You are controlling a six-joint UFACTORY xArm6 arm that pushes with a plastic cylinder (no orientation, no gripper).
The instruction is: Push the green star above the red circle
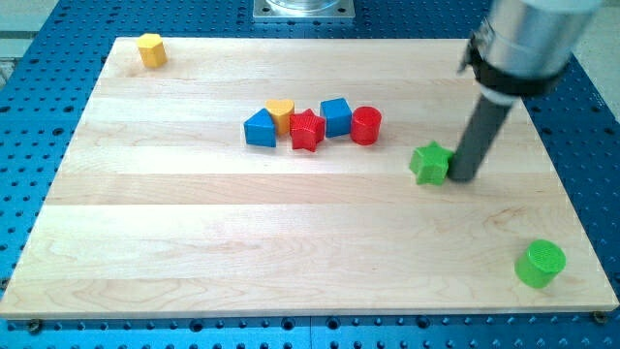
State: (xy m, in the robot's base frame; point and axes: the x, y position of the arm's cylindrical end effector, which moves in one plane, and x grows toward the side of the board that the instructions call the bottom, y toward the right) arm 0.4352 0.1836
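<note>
One target: green star [430, 163], right of the red circle [366, 126], slightly nearer | my tip [462, 177] touching star's right side, holding nothing | advice: push leftward and farther, arcing past circle | board [194, 242].

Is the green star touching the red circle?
No, the green star sits apart, to the view's lower right of the red circle, beside my tip.

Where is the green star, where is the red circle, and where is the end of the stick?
green star [429, 162], camera view, middle of its top face
red circle [366, 125], camera view, its top face
my tip [463, 178], camera view, the rod's very bottom end
</note>
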